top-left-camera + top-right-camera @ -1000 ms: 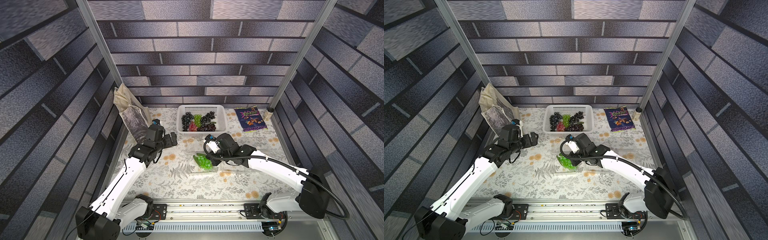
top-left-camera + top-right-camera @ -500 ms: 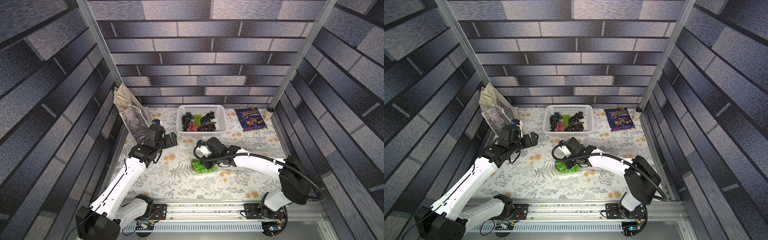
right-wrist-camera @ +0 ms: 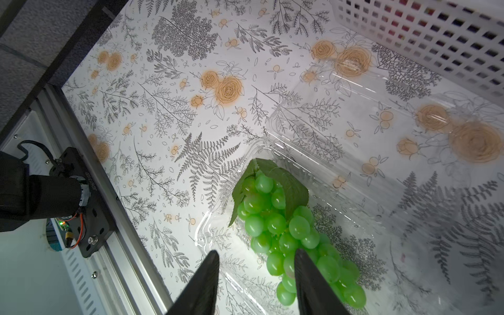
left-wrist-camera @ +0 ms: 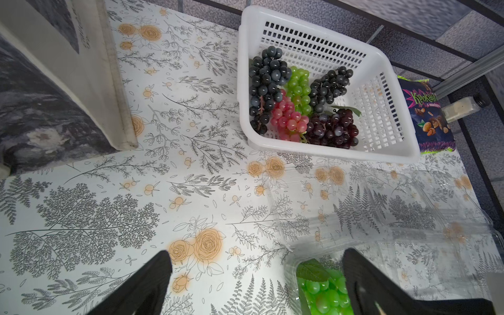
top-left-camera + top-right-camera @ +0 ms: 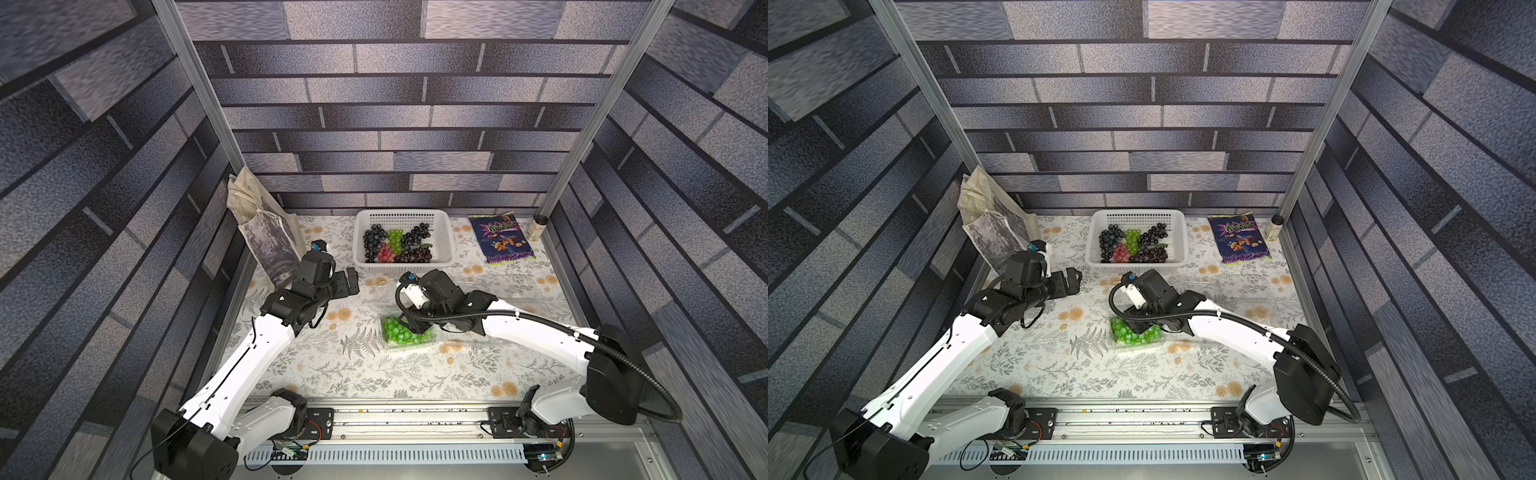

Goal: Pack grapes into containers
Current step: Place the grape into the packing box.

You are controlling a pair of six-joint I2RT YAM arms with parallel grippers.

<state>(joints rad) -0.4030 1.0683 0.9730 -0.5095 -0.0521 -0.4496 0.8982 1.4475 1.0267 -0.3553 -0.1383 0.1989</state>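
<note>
Your right gripper [image 3: 256, 253] hung just over an open clear clamshell [image 3: 218, 237] at mid-table, jaws apart and clamped on nothing. The green grape bunch [image 3: 283, 226] lay inside that clamshell, close beside one finger. Your left gripper [image 4: 255, 251] hovered to the left of it above the floral tablecloth [image 4: 81, 218], jaws wide apart and empty. Other bunches [image 5: 395, 248], black, green, red and dark purple, sat in the white basket [image 5: 401, 213] at the far side. More clear clamshells [image 4: 436, 218] lay further right.
</note>
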